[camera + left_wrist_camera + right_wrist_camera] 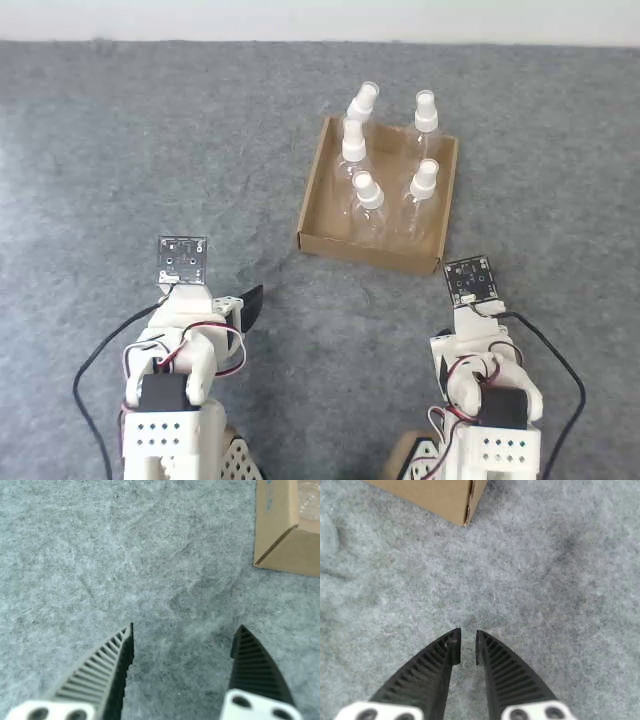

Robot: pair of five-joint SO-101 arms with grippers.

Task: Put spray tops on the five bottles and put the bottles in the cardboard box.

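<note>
Box (368,252): brown cardboard, open top, on grey felt (140,150), ahead of the two arms, nearer the right one.
Bottles (368,205): five, clear, each with a white spray top (426,110); all inside the box; the back one at the far corner leans out over the rim.
Left gripper (186,626): above bare felt, apart from the box; fingers spread wide, nothing between them.
Right gripper (468,631): above felt, near a box corner; fingers almost pressed together, a thin gap between them, holding nothing.
</note>
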